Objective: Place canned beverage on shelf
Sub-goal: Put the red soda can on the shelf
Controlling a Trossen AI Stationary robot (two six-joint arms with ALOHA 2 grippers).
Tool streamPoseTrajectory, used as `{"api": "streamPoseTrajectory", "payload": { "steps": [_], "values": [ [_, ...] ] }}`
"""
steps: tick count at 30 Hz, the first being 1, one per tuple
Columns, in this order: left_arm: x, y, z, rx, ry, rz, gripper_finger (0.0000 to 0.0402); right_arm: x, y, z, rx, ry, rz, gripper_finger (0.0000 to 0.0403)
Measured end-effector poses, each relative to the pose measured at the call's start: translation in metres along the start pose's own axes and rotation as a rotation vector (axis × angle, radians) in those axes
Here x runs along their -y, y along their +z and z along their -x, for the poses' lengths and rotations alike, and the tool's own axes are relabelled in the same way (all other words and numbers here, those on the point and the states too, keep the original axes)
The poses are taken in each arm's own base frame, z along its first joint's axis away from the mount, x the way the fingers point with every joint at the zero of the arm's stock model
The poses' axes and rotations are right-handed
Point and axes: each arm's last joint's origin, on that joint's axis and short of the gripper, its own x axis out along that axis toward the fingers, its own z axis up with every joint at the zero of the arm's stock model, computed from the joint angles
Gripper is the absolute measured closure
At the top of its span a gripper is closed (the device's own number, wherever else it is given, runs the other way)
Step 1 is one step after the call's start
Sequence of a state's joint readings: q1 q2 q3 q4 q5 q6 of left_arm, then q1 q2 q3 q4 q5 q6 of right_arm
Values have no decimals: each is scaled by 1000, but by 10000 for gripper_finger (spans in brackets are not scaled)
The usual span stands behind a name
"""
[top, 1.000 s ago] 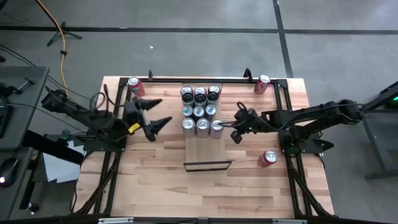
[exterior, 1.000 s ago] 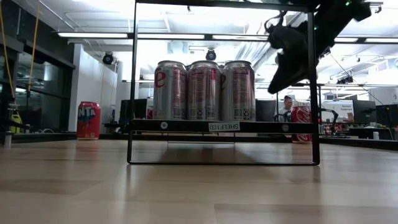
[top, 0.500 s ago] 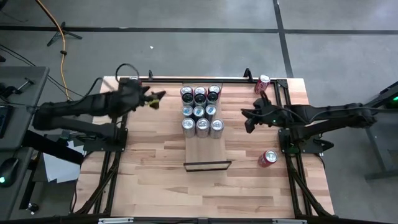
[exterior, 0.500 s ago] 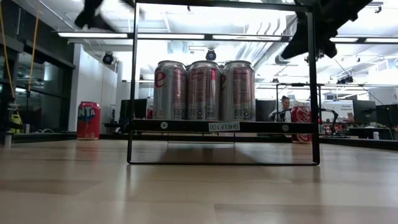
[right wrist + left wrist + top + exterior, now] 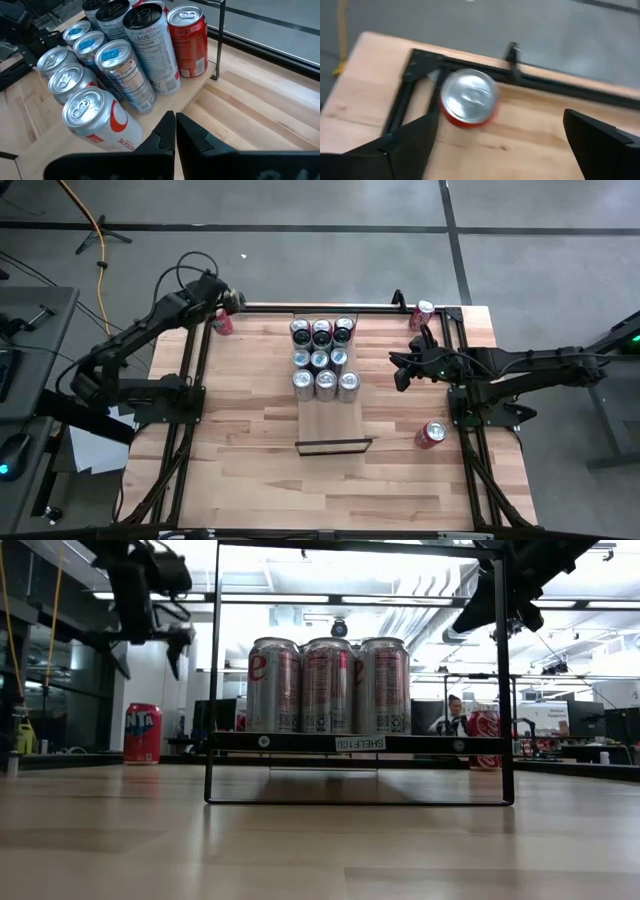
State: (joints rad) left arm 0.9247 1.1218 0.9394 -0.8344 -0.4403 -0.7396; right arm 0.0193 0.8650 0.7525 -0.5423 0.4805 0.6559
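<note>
Fingers of the left pincer [image 5: 502,142] are standing apart above a red can [image 5: 469,97], seen overhead with most of its side showing; the right pincer [image 5: 400,374] is staying together beside the shelf [image 5: 334,427]

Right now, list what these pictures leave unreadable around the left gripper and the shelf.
- Red can under the left gripper: blurred in the left wrist view, label unreadable; in the high view the arm covers only its top.
- Shelf: in the low view the front three cans hide the rows behind.
- Right gripper: cut off by the low view's top edge.
</note>
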Motion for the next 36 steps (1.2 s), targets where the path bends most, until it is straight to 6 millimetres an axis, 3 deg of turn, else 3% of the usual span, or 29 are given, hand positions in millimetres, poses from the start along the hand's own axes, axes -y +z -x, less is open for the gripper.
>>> {"api": "streamPoseTrajectory", "payload": {
  "steps": [11, 26, 36],
  "values": [
    [14, -13, -32, 91, 220, 80, 23, 0, 0, 0, -1, 1, 8, 403],
    [25, -23, -77, 114, 340, 254, 23, 2, -2, 0, -26, -11, 42, 403],
    [32, -31, -97, 80, 365, 265, 29, 3, -4, 0, -41, -18, 49, 403]
  ]
}}
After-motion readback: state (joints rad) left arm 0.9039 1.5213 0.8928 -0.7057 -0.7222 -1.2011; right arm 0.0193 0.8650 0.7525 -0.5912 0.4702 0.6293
